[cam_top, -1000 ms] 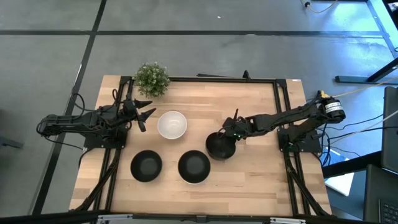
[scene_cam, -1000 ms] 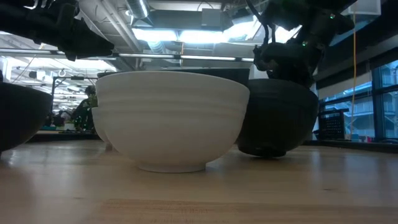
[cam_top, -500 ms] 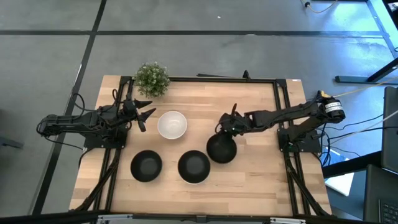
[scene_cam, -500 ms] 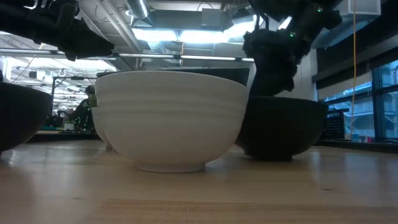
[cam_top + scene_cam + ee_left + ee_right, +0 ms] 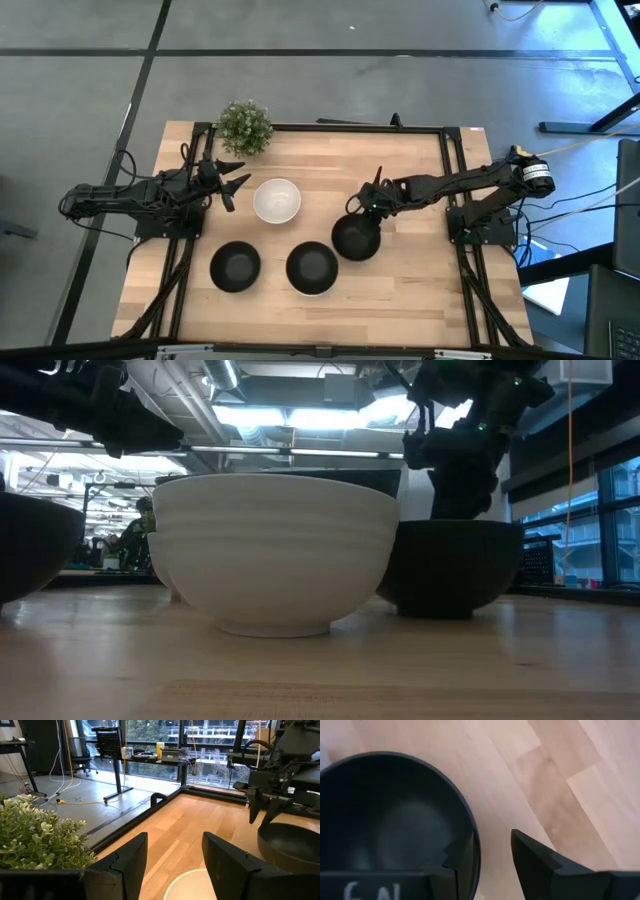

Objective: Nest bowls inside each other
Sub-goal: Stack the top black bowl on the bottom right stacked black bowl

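High view shows four small round bowls on the pale wooden bench (image 5: 420, 290): a matte black bowl (image 5: 355, 237) right of centre, a glossy white bowl (image 5: 277, 200) toward the left arm, another black bowl (image 5: 235, 266) near the front left, and a white bowl with a dark interior (image 5: 312, 268), apparently a black bowl already nested in it, just beside the first. All stand upright; the first black bowl sits flat on the wood, nearly touching the stacked pair.

The right hand (image 5: 362, 207) hovers at that bowl's far rim. In the right wrist view its fingers are parted, one inside the rim (image 5: 465, 862) and one outside, gripping nothing. The left hand (image 5: 234, 183) waits, fingers spread, beside the glossy white bowl, near a small green potted plant (image 5: 245, 126).

These bowls look rigid and fairly light; the white ones seem glazed, so likely slippery and chippable. Pinching the thin rim wall between the fingers looks the soundest hold, and lowering gently into the next bowl should avoid knocks.
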